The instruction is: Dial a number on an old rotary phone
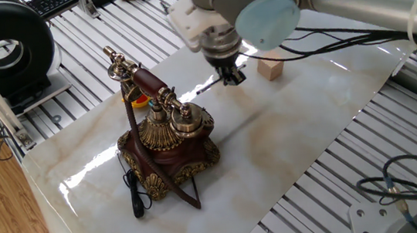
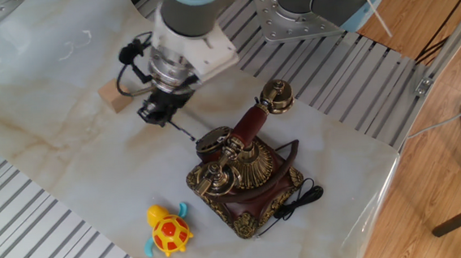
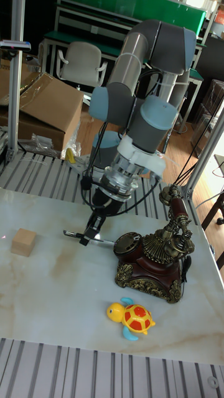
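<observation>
The old rotary phone [image 1: 168,140] [image 2: 242,173] [image 3: 152,261] stands on the marble-look sheet. It has a dark red body with gold trim, and its handset [image 2: 250,123] rests across the brass cradle. Its dial [image 3: 127,244] faces my gripper. My gripper [image 1: 229,79] [image 2: 152,116] [image 3: 87,236] hangs a short way off the dial side of the phone, between the phone and a wooden block. It is shut on a thin stick [image 3: 102,240] that lies nearly level. The stick's tip [image 2: 192,138] points at the dial and ends just short of it.
A pale wooden block [image 1: 269,69] [image 2: 113,96] [image 3: 23,241] lies beyond the gripper. A yellow toy turtle [image 2: 168,231] [image 3: 134,317] sits beside the phone. The phone's black cord [image 1: 134,194] trails off its back. The sheet ends on a slatted metal table [image 2: 75,237].
</observation>
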Tool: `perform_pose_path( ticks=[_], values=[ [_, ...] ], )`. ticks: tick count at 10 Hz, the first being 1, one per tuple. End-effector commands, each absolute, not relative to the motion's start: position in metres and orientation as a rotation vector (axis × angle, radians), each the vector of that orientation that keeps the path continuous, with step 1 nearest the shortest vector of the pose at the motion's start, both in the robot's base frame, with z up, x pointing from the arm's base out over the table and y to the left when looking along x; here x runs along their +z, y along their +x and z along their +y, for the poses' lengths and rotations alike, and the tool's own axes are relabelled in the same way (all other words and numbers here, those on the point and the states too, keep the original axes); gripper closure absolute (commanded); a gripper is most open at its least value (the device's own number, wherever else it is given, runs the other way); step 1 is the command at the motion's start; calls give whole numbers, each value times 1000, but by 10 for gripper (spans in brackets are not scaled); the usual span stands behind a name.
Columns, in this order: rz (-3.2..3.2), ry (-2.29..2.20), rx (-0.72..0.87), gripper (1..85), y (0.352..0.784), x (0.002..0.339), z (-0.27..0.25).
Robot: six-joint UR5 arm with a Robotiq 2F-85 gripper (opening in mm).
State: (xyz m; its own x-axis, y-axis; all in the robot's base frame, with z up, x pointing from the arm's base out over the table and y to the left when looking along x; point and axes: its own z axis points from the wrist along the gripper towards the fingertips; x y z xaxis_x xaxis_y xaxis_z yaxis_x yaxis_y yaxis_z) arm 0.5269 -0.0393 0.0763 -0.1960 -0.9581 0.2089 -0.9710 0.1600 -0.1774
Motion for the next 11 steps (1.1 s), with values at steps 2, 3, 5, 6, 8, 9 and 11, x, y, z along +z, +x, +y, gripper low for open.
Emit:
perform_pose_path(
  ticks=[2,3,5,6,8,9,11],
  values=[
    [-2520,1827,324,843,517,68,-41],
    [-2550,1778,342,843,518,69,-44],
    [-2569,1691,466,843,524,74,-64],
    [-2549,1708,509,843,529,74,-72],
    [-2361,1889,617,843,550,69,-110],
    [-2327,1924,626,843,554,66,-118],
    [-2362,1918,584,843,554,61,-111]
  ],
)
